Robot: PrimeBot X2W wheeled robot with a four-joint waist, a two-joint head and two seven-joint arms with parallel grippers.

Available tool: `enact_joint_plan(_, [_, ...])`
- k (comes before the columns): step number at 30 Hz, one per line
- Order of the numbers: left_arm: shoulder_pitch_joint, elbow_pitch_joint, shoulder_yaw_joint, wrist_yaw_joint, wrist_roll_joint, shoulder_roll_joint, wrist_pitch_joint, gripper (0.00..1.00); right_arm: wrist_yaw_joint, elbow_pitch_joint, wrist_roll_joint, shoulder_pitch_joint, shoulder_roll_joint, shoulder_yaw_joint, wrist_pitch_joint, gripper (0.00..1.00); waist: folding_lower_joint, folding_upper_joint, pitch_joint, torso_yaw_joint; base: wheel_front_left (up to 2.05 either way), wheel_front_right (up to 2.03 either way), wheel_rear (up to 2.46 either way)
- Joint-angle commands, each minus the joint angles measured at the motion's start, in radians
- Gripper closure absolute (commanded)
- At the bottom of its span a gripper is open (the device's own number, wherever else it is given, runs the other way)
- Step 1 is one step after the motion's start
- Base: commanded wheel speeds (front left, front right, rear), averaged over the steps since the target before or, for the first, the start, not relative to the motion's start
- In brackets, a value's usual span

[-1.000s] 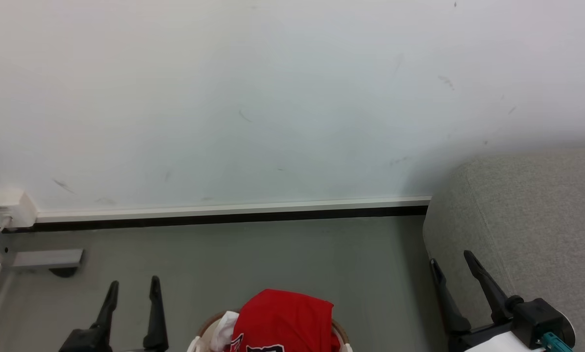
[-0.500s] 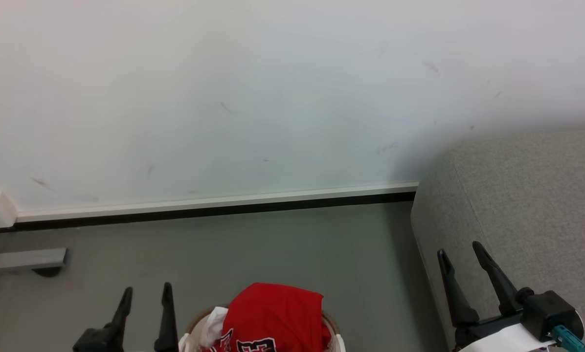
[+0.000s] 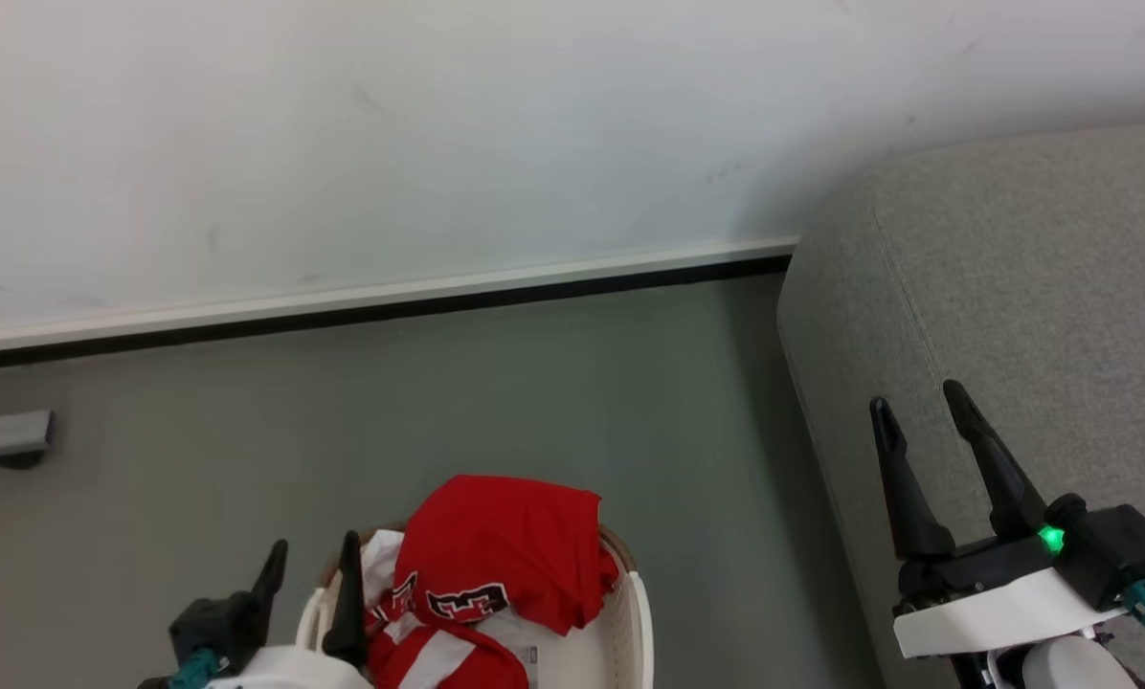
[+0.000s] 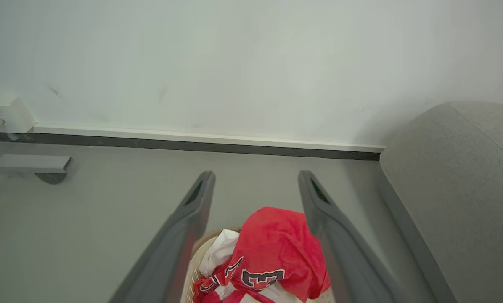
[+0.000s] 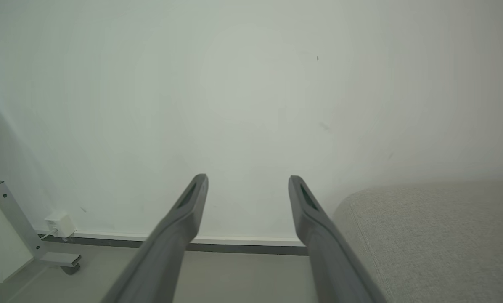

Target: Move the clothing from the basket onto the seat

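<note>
Along the back, a pale wall (image 3: 438, 115) is meeting the grey floor (image 3: 534, 402), and a white skirting (image 3: 391, 292) with a dark line under it is running between them. At the far left a grey metal foot (image 3: 3, 435) is resting on the floor; in the left wrist view a small white box (image 4: 7, 115) is sitting on the skirting above it. The left gripper (image 3: 312, 544) is hanging at the left rim of the basket (image 3: 635, 612), its fingers standing wide apart and holding nothing. The basket is standing on the floor, and the clothing (image 3: 496, 545) is lying piled in it, red with a white piece on the left. A strip of floor is lying between the basket and the seat (image 3: 1032, 287) on the right. The right gripper (image 3: 917, 400) is showing against the seat's left side, spread wide and empty.
</note>
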Motion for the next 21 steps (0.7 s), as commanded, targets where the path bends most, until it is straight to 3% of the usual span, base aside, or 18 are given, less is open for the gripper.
enact_joint_plan(1, [-0.026,0.031,0.001,-0.011,-0.005,0.006,-0.001,0.00,-0.002,-0.015,0.016,-0.019,-0.007,-0.004,0.000,0.00,-0.0001,0.0000,0.058,-0.031,0.00,0.00,0.00])
enact_joint_plan(21, [-0.396,0.649,-0.074,-0.115,0.014,0.054,0.023,0.00,-0.002,-0.132,0.027,-0.191,0.045,-0.017,0.000,0.00,-0.0001,0.0000,0.372,-0.137,0.00,0.00,0.00])
